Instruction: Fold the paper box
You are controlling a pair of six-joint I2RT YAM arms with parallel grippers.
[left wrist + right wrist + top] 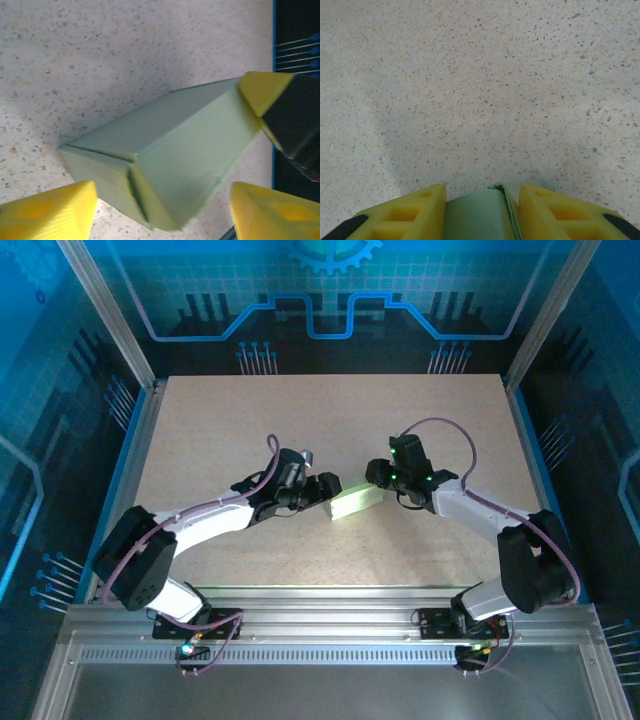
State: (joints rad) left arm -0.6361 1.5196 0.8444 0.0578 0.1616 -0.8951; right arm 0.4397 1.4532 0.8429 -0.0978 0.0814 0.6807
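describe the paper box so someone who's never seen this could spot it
On the speckled beige table, look to the middle, where the two sets of jaws meet. Between them lies the paper box: a pale green card block, the only green thing there.

lab cell, aluminium frame [105, 310], blue panels [200, 270]

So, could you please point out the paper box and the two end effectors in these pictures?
paper box [190, 135], left wrist view, on its broad green side face.
left end effector [330, 492], top external view, midway between its fingertips.
right end effector [482, 197], right wrist view, midway between its yellow fingertips.
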